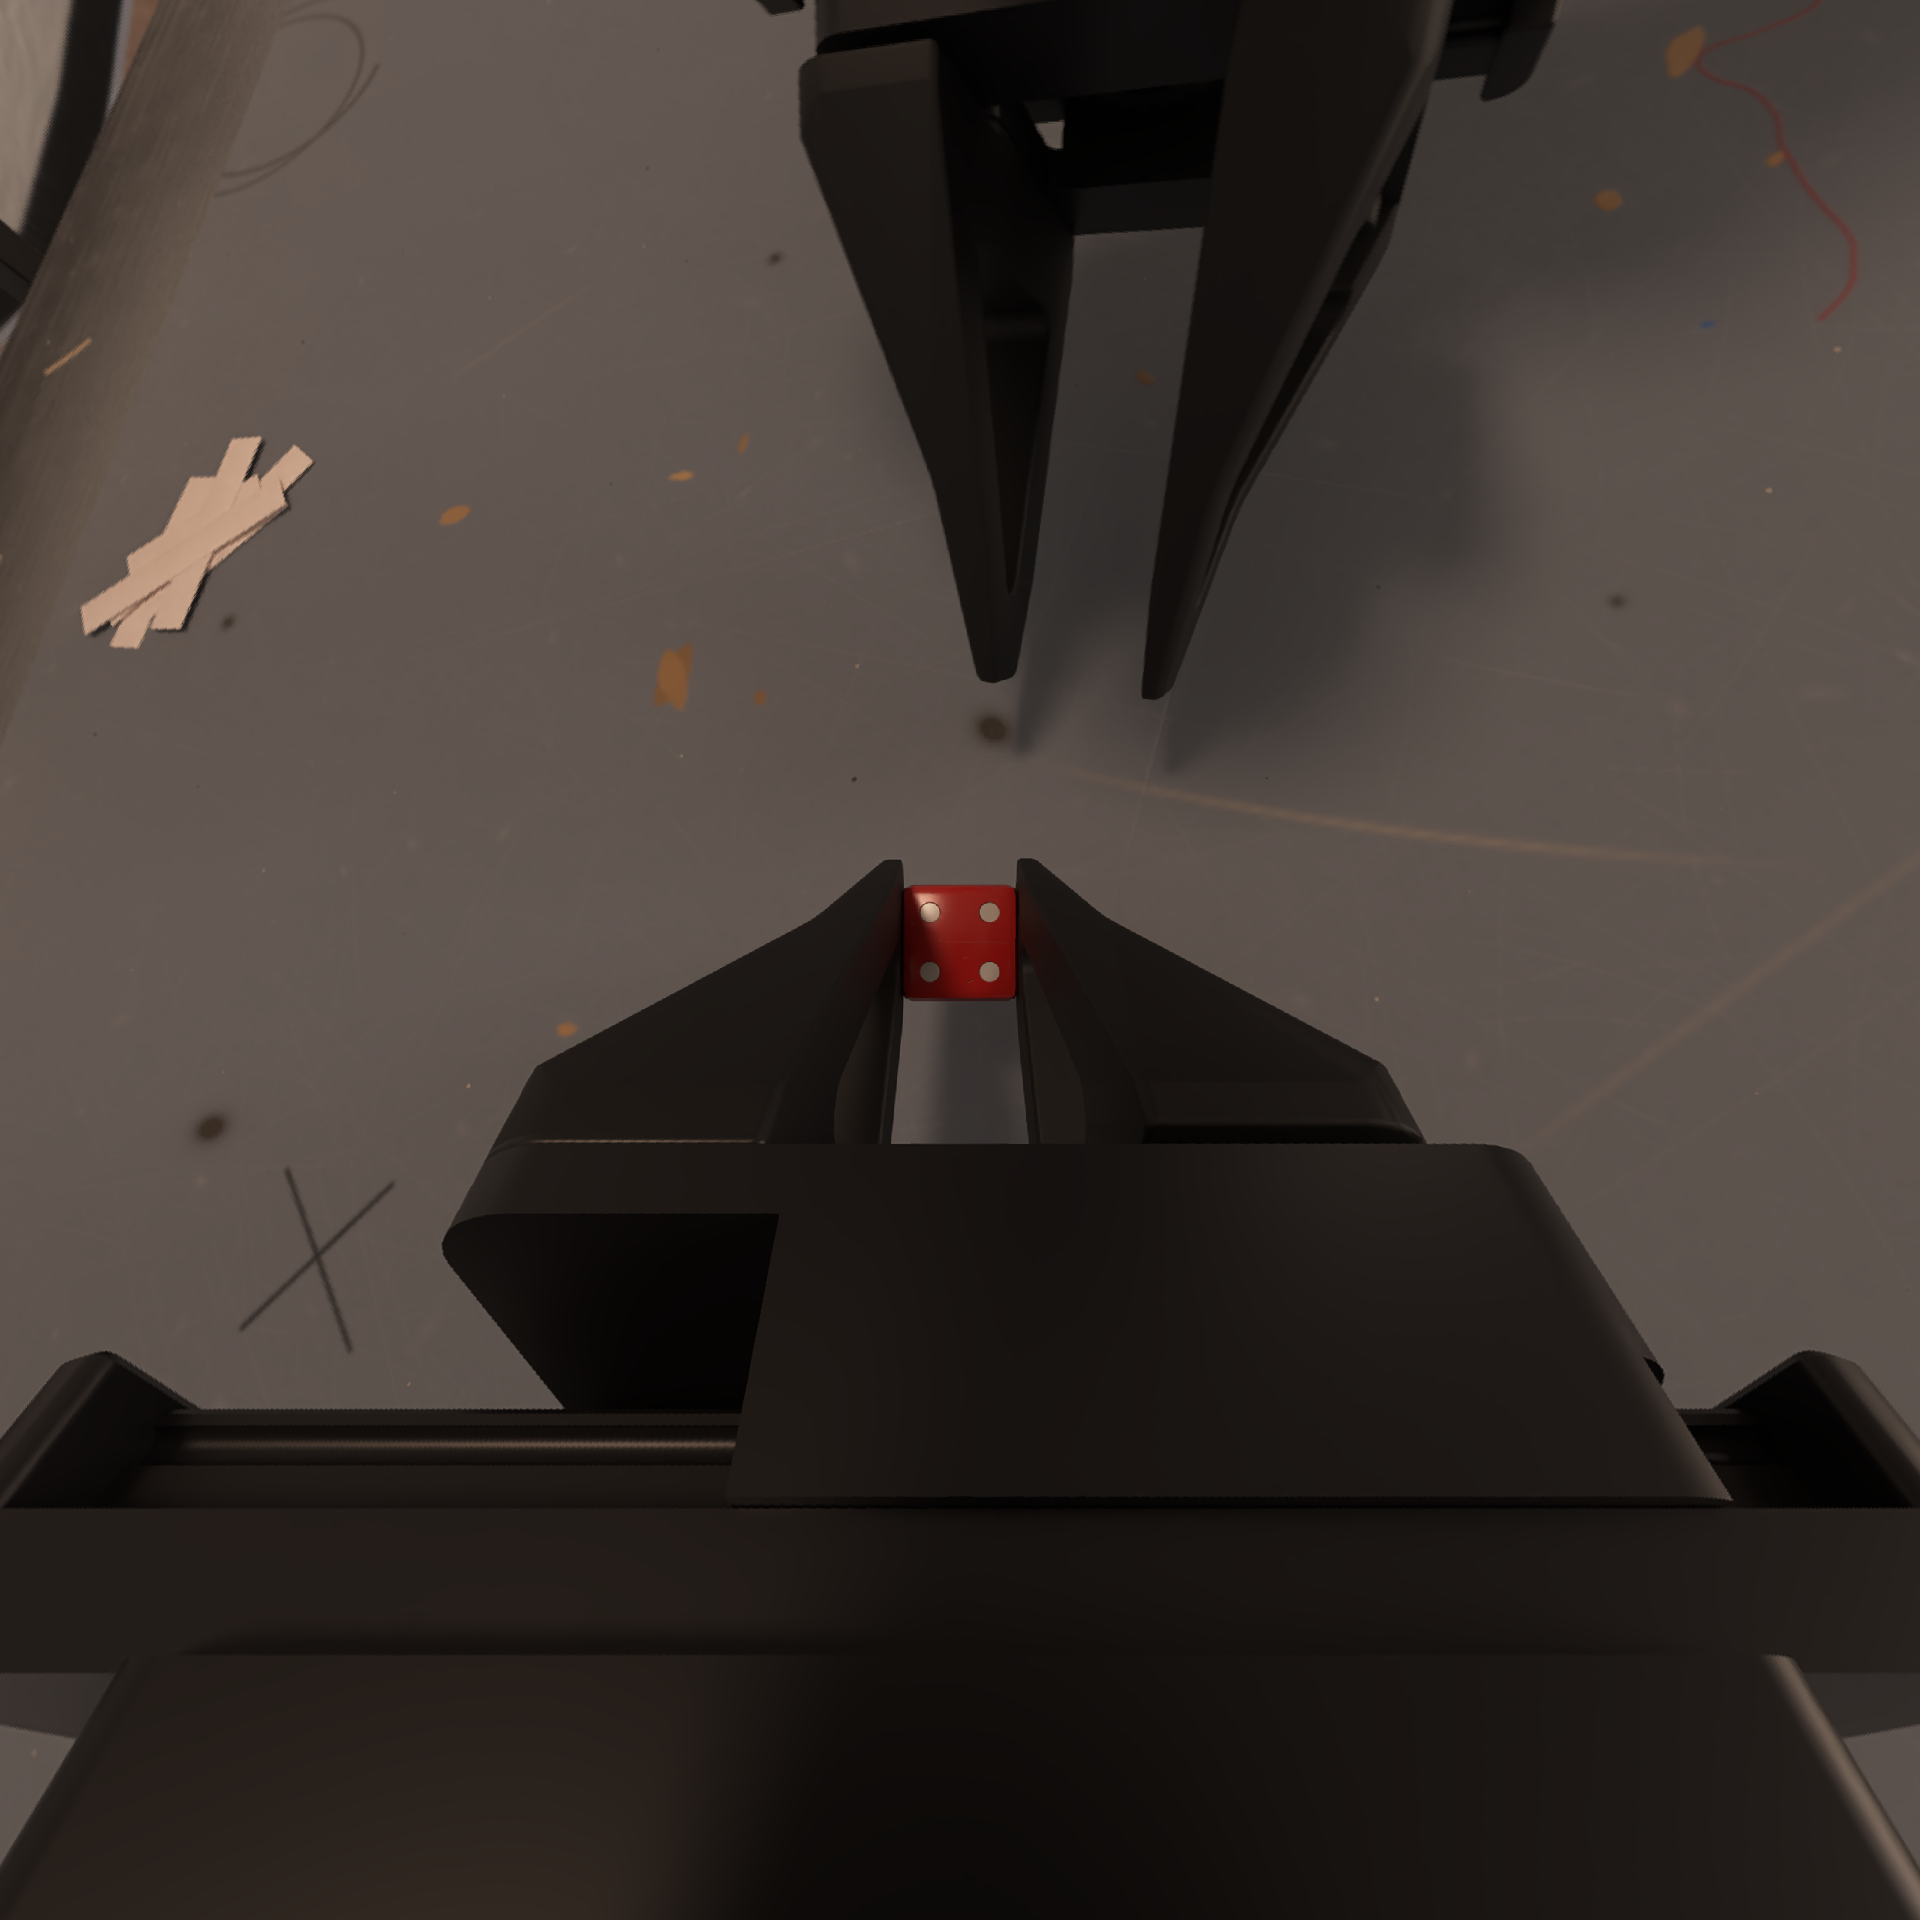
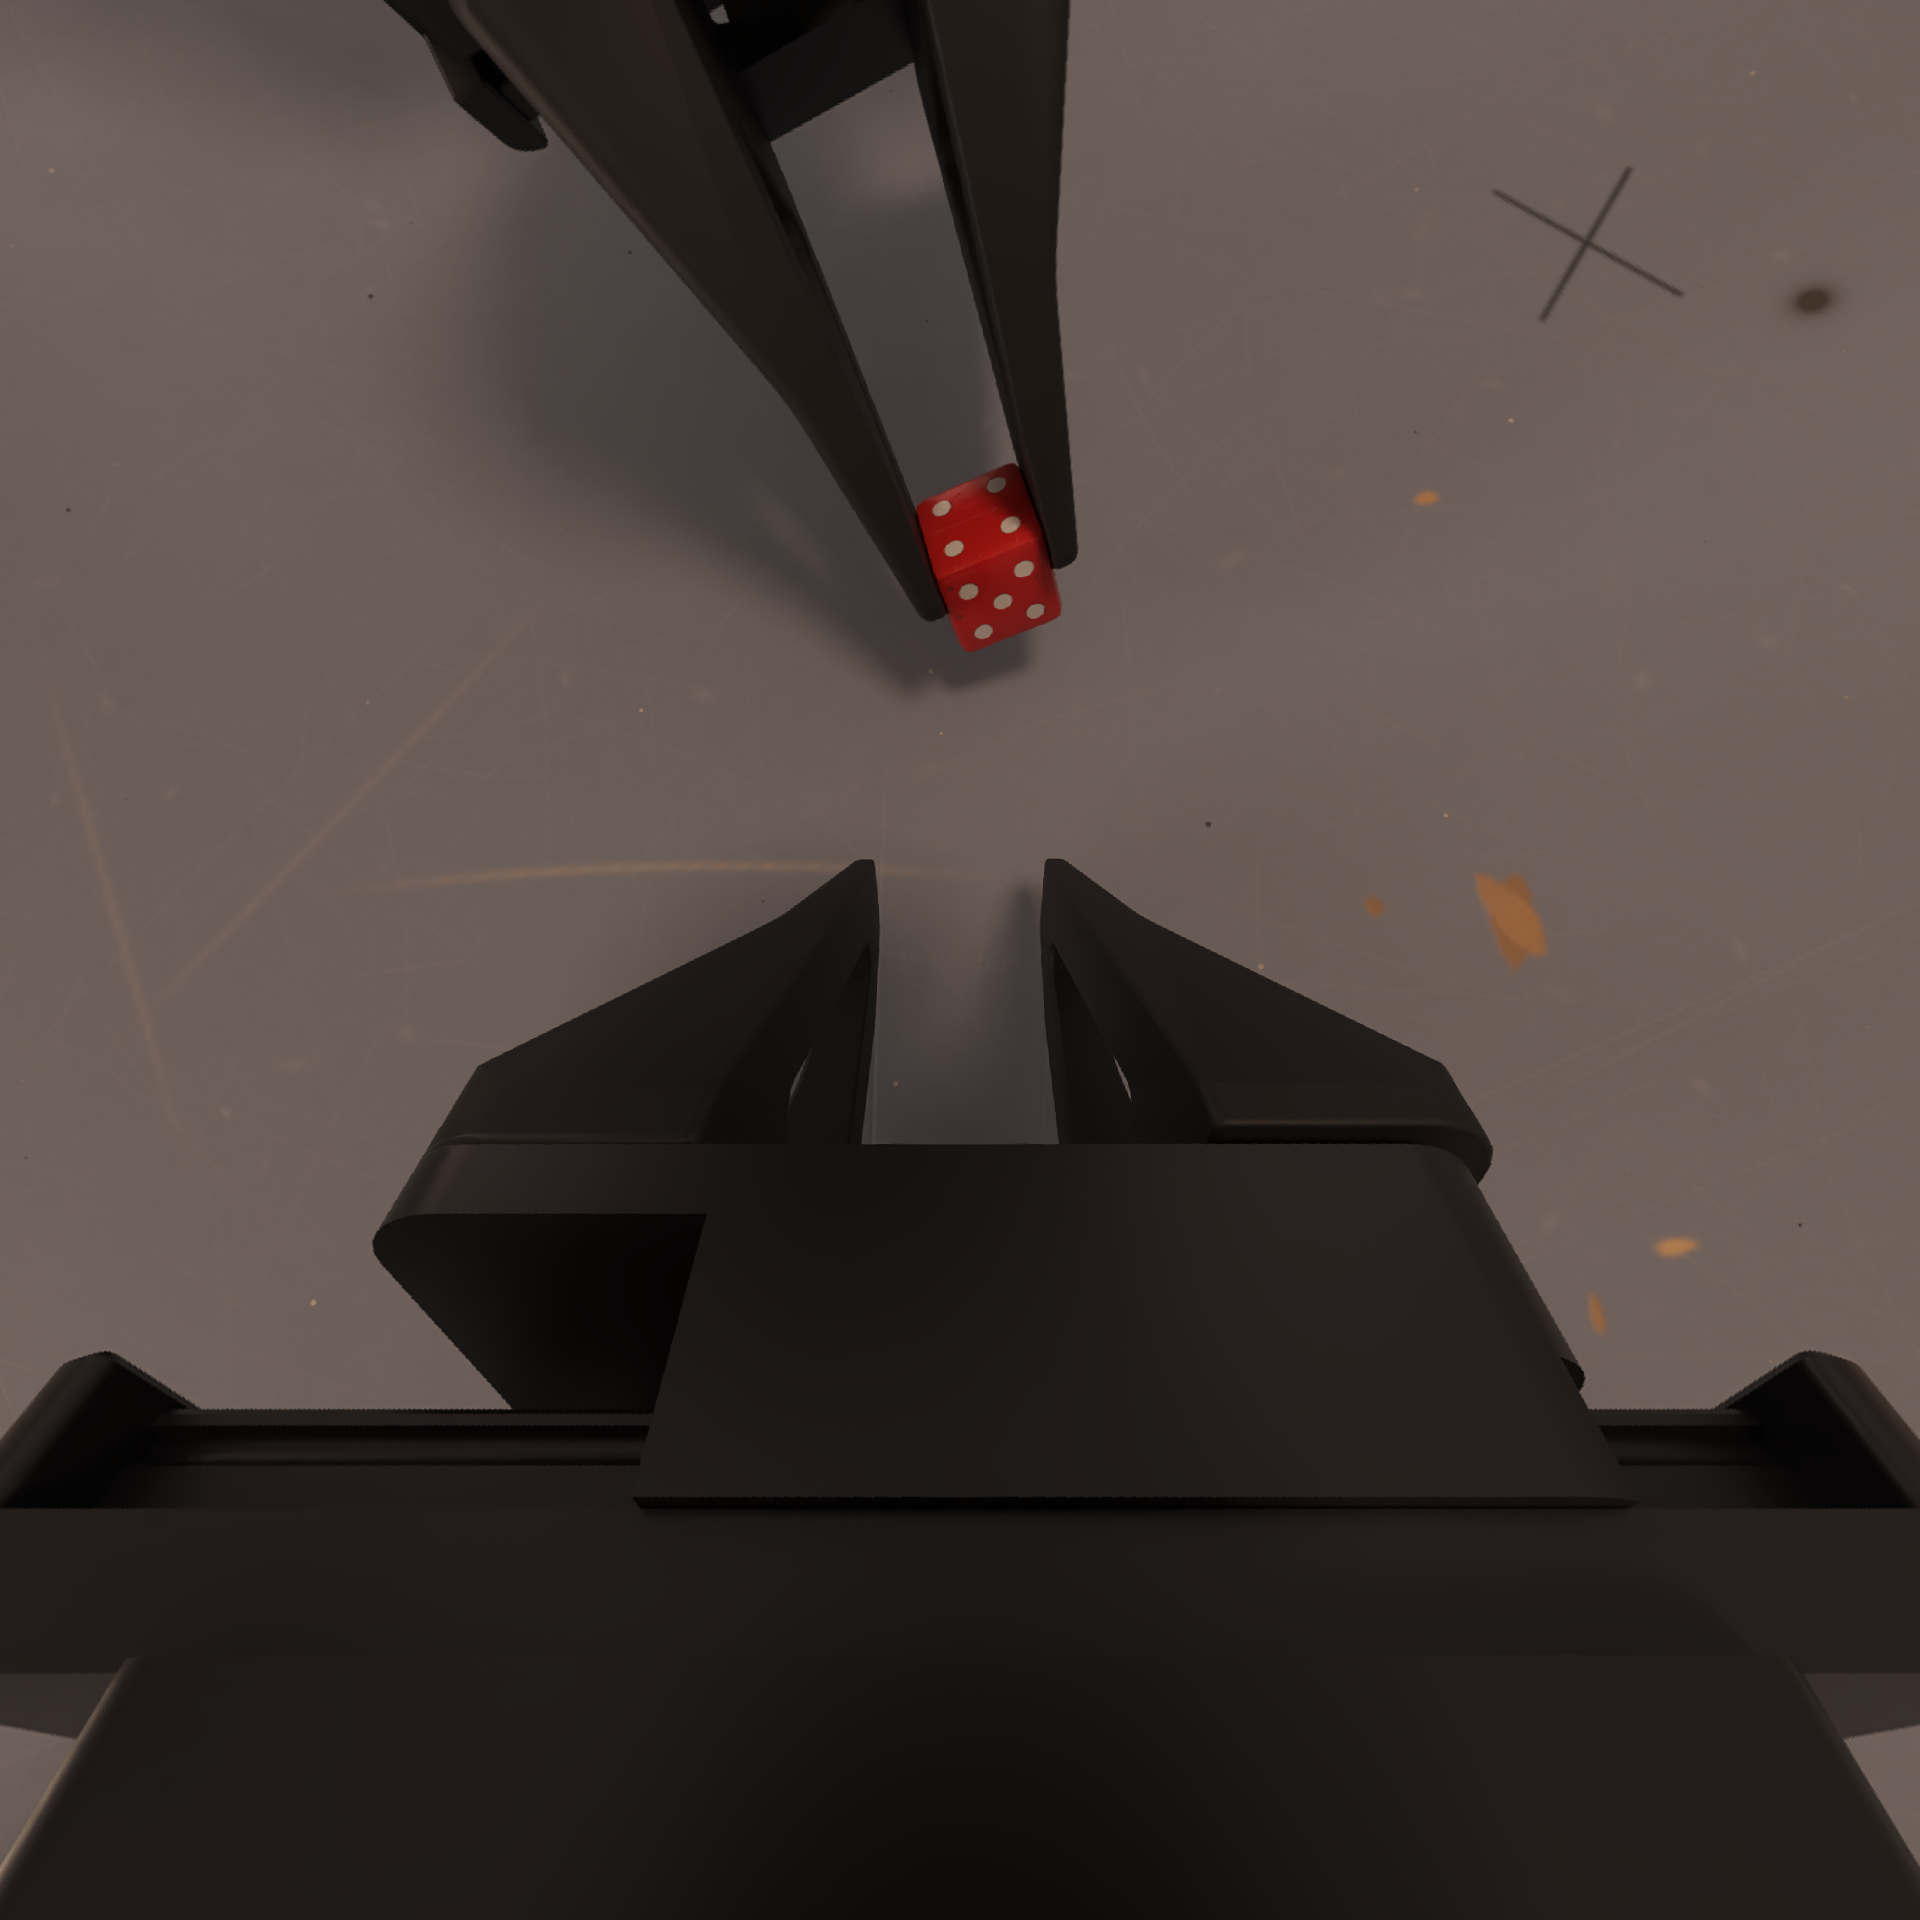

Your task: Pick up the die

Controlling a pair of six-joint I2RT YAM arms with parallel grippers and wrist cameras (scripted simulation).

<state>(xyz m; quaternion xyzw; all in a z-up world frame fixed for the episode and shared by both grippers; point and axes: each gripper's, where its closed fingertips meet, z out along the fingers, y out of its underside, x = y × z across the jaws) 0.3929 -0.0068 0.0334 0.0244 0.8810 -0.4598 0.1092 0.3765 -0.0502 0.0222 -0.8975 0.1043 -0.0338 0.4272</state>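
Note:
A small red die [image 1: 958,941] with white pips sits between the fingertips of my left gripper [image 1: 958,873], which is shut on it; its four-pip face points at the camera. In the right wrist view the die [image 2: 989,556] shows pinched between the left gripper's black fingers [image 2: 883,488], a little above the grey table, with its shadow just below. My right gripper [image 2: 958,868] is open and empty, with a narrow gap between its fingers. It faces the left gripper from a short distance and shows in the left wrist view [image 1: 1070,681].
The grey tabletop [image 1: 520,831] is scratched and has orange specks. Crossed strips of pale tape [image 1: 192,545] lie at the left near a grey beam [image 1: 104,343]. A drawn black cross [image 1: 315,1257] marks the table and also shows in the right wrist view [image 2: 1587,244].

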